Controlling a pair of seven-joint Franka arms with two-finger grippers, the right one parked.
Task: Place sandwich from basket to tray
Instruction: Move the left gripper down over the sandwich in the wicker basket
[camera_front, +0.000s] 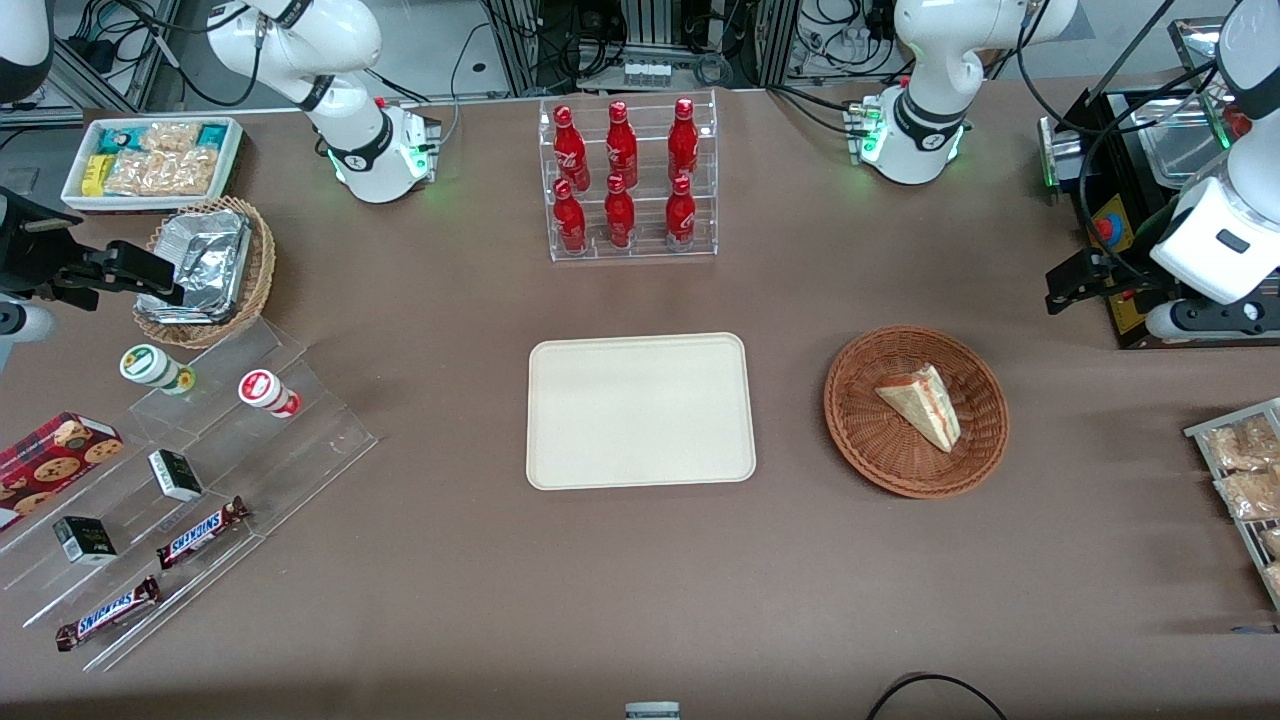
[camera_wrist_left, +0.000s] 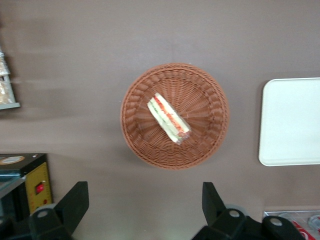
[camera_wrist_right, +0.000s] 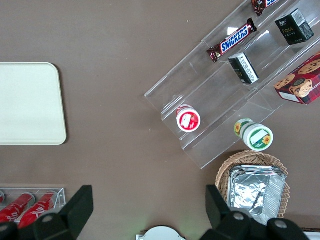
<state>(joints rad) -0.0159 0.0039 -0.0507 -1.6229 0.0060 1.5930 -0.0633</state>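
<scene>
The sandwich (camera_front: 922, 404) lies on its side in the basket (camera_front: 862, 432), its red, white and green cut edge showing in the left wrist view (camera_wrist_left: 169, 118). The basket (camera_wrist_left: 134, 131) stands on the brown worktop (camera_front: 640, 590), toward the working arm's end, well in from every edge. The tray (camera_front: 640, 411) sits beside it near the worktop's middle, apart from the basket with a strip of bare worktop between them; 1 rounded end of the tray (camera_wrist_left: 292, 121) shows in the left wrist view.

The left arm's gripper (camera_front: 1065, 284) is raised near the working arm's end of the worktop, farther from the front camera than the basket and touching nothing. Its 2 dark fingers (camera_wrist_left: 75, 200) stand spread wide, released, with nothing between them, and the basket shows above them in the wrist view.

A clear rack of 6 red bottles (camera_front: 627, 178) stands farther from the front camera than the tray, near the worktop's edge by the arm bases.
</scene>
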